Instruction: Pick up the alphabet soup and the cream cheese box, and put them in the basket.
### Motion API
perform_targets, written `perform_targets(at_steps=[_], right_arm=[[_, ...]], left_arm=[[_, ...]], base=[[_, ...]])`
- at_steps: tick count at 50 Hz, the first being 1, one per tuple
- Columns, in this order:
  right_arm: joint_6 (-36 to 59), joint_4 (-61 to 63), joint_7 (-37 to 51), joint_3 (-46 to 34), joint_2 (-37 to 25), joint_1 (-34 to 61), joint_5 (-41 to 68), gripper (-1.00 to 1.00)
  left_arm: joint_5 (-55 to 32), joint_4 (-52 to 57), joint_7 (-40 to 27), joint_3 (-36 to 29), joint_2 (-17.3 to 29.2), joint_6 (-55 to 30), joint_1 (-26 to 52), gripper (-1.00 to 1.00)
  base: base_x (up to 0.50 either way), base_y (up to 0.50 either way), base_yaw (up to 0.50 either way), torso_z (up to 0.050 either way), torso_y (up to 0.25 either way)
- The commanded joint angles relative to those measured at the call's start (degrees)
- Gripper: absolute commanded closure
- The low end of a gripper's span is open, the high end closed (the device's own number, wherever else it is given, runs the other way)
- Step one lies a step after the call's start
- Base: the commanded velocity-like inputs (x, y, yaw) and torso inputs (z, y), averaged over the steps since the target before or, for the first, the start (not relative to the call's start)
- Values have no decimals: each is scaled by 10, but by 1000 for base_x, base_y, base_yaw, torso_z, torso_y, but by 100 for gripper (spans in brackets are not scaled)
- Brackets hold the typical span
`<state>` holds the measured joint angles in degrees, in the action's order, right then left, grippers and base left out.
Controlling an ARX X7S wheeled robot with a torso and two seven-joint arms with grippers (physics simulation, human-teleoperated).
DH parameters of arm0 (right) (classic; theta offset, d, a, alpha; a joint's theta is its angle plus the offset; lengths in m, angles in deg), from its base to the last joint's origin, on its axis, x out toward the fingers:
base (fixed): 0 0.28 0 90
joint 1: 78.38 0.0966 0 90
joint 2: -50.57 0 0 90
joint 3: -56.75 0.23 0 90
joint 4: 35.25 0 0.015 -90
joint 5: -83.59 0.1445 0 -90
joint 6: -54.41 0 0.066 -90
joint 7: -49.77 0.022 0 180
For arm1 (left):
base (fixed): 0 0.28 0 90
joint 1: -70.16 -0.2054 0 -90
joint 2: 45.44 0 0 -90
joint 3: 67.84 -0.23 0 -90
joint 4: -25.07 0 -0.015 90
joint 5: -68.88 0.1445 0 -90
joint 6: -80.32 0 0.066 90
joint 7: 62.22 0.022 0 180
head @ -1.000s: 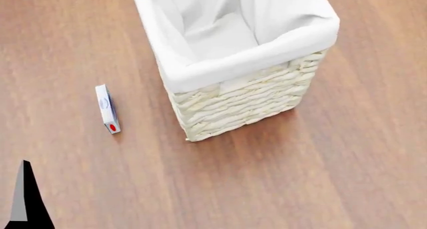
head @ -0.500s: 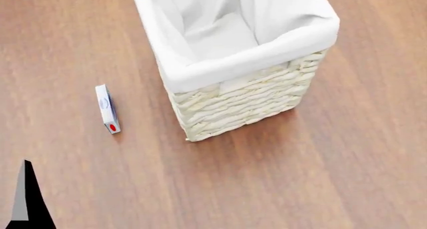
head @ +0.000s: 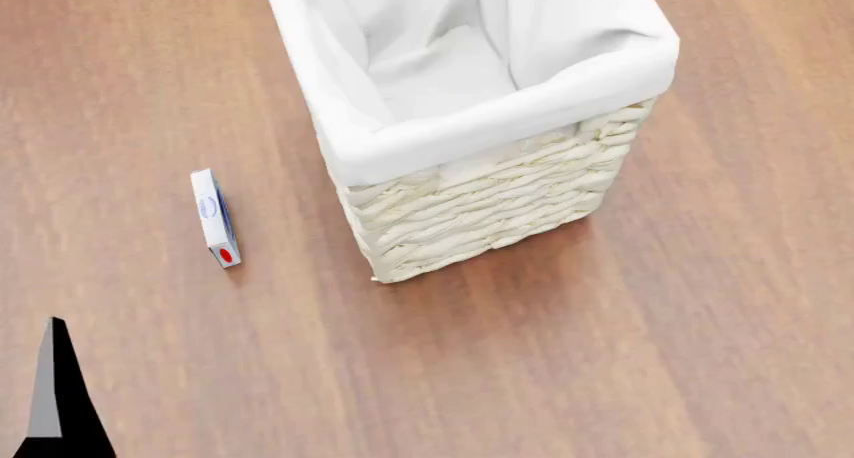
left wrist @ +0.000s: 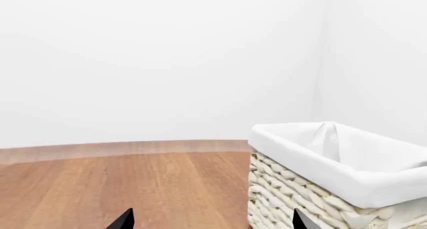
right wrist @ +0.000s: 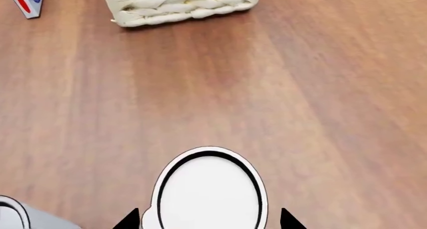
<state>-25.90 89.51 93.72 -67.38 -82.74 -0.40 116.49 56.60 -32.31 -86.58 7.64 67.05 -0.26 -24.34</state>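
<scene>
Cream cheese box (head: 214,218): on its thin edge, left of the basket (head: 494,208) and apart from it. Likely light and stiff; best pinched across the broad faces. Only white liner visible inside the basket. Left end effector (left wrist: 210,221) spread wide, empty. Right end effector (right wrist: 208,221) spread astride a white-topped can (right wrist: 208,189), near side; probably rigid, slick. Label hidden, so alphabet soup unconfirmed.

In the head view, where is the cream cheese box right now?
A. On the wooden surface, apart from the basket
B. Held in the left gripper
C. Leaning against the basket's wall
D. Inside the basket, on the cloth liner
A: the cream cheese box stands on the bare wood, with a clear gap between it and the basket.
</scene>
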Motion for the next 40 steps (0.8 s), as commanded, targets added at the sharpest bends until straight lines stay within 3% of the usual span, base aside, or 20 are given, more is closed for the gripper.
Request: perform_targets(at_steps=[1, 4, 5, 22, 32, 40], right_arm=[[-2, -23, -12, -3, 8, 11, -3, -100], [-4, -31, -15, -5, 10, 13, -4, -100], [-2, -30, -14, -6, 10, 13, -8, 100], [-6, -31, -16, -11, 11, 10, -14, 100], [43, 89, 34, -7, -35, 18, -62, 100], [43, 116, 51, -6, -42, 24, -100, 100]], left_arm=[[4, -3, -4, -2, 0, -5, 5, -100], [5, -6, -3, -4, -1, -5, 6, -100], [3, -5, -3, -3, 0, -5, 7, -100], [4, -6, -5, -5, 2, -2, 5, -100], [6, -3, -7, -6, 4, -2, 3, -100], [7, -8, -8, -8, 4, 2, 2, -100]], base=[[0, 0, 0, 0, 0], [0, 0, 0, 0, 0], [0, 0, 0, 0, 0], [2, -1, 1, 0, -1], [1, 0, 0, 0, 0], [0, 0, 0, 0, 0]])
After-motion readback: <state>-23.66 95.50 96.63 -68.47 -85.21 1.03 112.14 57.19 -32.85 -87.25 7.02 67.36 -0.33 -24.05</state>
